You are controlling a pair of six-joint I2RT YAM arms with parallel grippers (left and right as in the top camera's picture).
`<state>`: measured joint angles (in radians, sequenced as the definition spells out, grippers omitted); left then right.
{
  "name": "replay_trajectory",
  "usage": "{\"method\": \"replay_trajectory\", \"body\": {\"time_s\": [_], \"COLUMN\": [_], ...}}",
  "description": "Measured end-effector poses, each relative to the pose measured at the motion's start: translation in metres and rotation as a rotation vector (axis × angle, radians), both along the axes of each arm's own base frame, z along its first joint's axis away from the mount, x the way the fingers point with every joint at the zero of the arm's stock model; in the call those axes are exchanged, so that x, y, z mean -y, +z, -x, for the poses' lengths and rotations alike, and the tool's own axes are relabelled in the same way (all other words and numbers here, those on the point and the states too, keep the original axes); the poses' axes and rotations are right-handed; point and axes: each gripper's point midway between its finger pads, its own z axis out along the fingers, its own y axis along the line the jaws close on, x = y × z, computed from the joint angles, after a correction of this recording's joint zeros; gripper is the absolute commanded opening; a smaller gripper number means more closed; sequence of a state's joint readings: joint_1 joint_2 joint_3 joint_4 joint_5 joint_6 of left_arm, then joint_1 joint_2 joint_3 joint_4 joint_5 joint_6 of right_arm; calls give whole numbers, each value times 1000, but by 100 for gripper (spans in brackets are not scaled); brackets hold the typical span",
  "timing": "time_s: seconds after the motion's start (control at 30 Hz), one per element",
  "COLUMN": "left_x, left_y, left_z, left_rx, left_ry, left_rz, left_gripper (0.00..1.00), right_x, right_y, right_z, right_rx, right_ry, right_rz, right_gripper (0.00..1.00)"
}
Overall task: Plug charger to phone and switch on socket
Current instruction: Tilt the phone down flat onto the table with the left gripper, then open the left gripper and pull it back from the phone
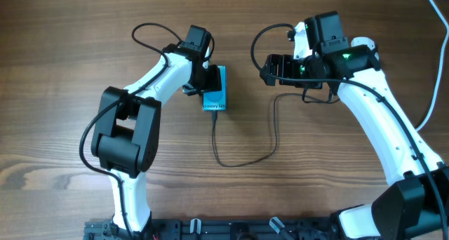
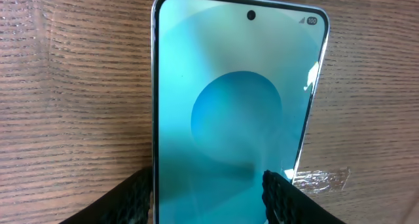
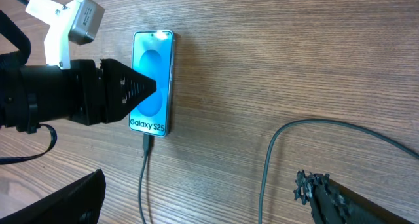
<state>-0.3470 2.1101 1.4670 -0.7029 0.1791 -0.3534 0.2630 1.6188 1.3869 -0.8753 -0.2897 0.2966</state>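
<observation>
The phone [image 1: 217, 94] lies flat on the wooden table, its cyan screen [image 2: 236, 106] up and "Galaxy S25" readable at its near end [image 3: 148, 124]. My left gripper [image 1: 208, 77] is low over it and open. Its black fingers [image 2: 134, 198] stand at the phone's two long sides. The charger's dark tip [image 3: 148, 143] sits in the phone's bottom port. Its thin black cable [image 1: 231, 163] loops toward me, then runs back up under my right arm. My right gripper [image 1: 269, 68] hovers to the right of the phone, wide open and holding nothing [image 3: 196, 198]. The socket is hidden from every view.
A thick white cord [image 1: 438, 15] runs along the table's far right edge. A second stretch of the black cable [image 3: 275, 152] curves across the wood to the right of the phone. A patch of clear tape [image 2: 321, 179] is stuck beside the phone.
</observation>
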Motion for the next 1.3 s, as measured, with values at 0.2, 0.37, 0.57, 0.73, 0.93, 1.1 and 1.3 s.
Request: {"method": "replay_trajectory", "body": {"time_s": [0.2,0.37,0.57,0.73,0.93,1.1,1.3], "left_x": [-1,-2,-18,-51,-103,-142,-165], "left_y": [0,-1,2,16,32,31,29], "left_z": [0,0,-4,-17,-33,-33,-32], "left_rx": [0,0,-3,31,67,45,36], "left_ry": [1,3,38,114,238,326,379], "left_rz": [-6,-11,-21,-26,-24,-32,-35], "left_gripper": [54,55,73,92,99,100,100], "right_x": [0,0,1,0,0,1,1], "right_y": [0,0,0,0,0,0,0], "right_z": [0,0,0,0,0,0,0], "right_rx": [0,0,1,1,1,1,1], "right_ry": [0,0,-2,-1,-1,-2,-2], "right_rz": [0,0,3,3,3,3,3], "right_gripper": [100,100,100,100,100,100,100]}}
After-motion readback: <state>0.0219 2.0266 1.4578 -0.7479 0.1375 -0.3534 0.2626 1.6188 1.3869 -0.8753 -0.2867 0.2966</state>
